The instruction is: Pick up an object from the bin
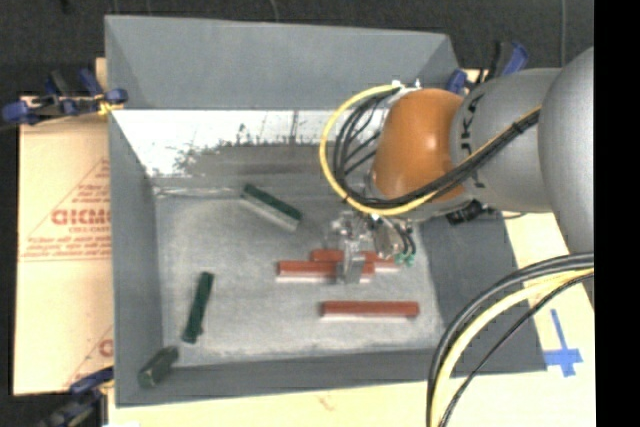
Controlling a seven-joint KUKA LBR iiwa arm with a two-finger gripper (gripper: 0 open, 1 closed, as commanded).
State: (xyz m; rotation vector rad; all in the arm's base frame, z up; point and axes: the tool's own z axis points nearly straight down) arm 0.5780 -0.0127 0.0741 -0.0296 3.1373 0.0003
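Note:
My gripper (357,253) is down near the bin's floor, right of the middle, under the arm's orange cover. It stands directly over a flat red bar (303,268) that lies crosswise, and it hides the bar's middle part. A second red bar (368,310) lies just in front of it, parallel to the first. A dark green bar (271,205) lies slanted to the back left of the gripper.
Another green bar (197,306) lies near the left wall, pointing front to back. A small dark piece (157,367) sits in the front left corner. The arm and its cables cover the bin's right side.

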